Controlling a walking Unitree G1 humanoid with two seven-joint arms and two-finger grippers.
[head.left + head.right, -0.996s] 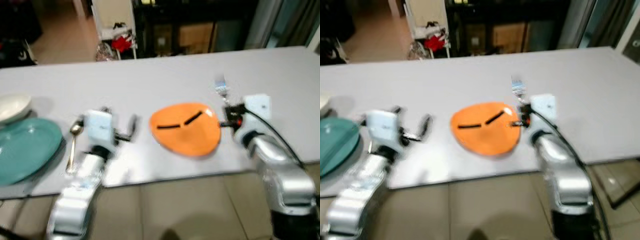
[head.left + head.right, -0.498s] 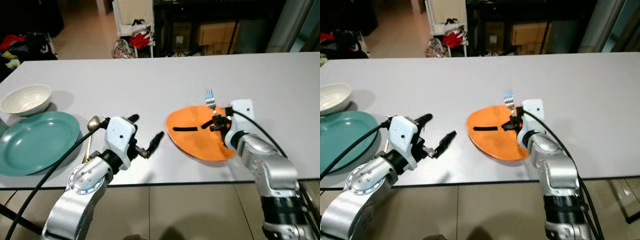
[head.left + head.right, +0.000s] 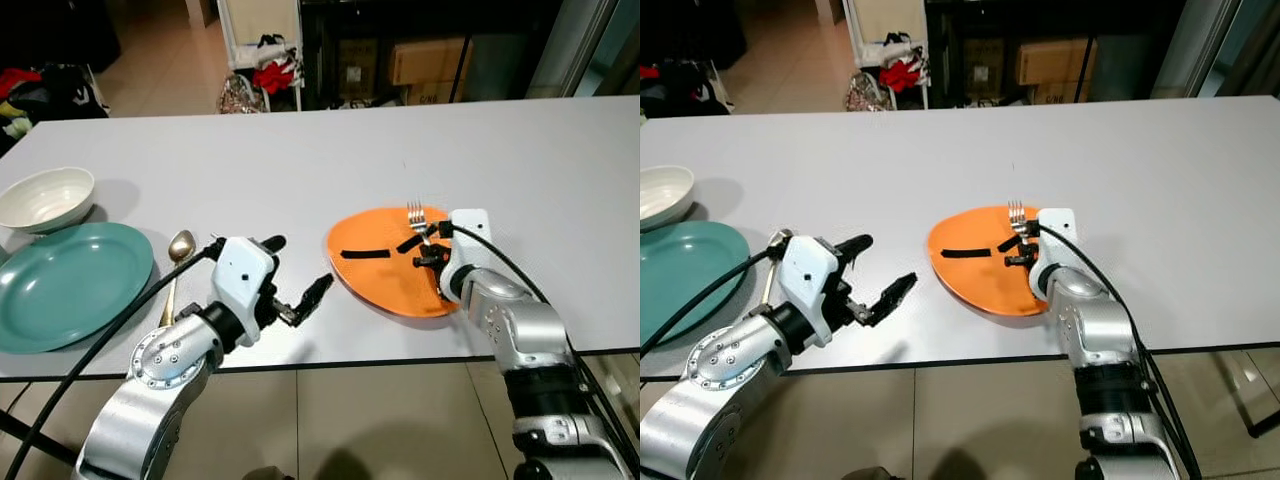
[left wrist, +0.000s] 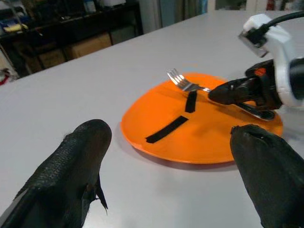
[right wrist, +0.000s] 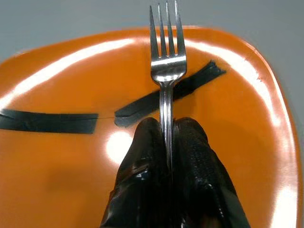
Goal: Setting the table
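Pale grey matte desk [image 3: 300, 160], smooth and wide. Near its front edge, a glossy orange plate [image 3: 385, 285], rounded but irregular in outline, crossed by two strips of black tape [image 4: 166, 129]. Above the plate, the right gripper [image 5: 166, 142], its two black textured fingers pressed tight together around the slim handle of a polished metal fork [image 5: 166, 61]; four tines pointing away from the wrist, handle running straight between the pads, fork hovering over the plate's far right portion. Silver jointed arm with a white camera block and a black cable trailing behind.

To the left of the plate, just apart from its rim, the left gripper [image 3: 295, 275], held well above bare desk, fingers [image 4: 83, 161] spread wide with nothing between them; rough, fabric-like black pads, blunt and rounded at the tips.

Farther left, a metal spoon [image 3: 178, 262] lying flat, bowl end away from the robot, beside a round teal plate [image 3: 65, 285] with a soft sheen. Behind that plate, a cream ceramic bowl [image 3: 45, 197], ribbed on the outside.
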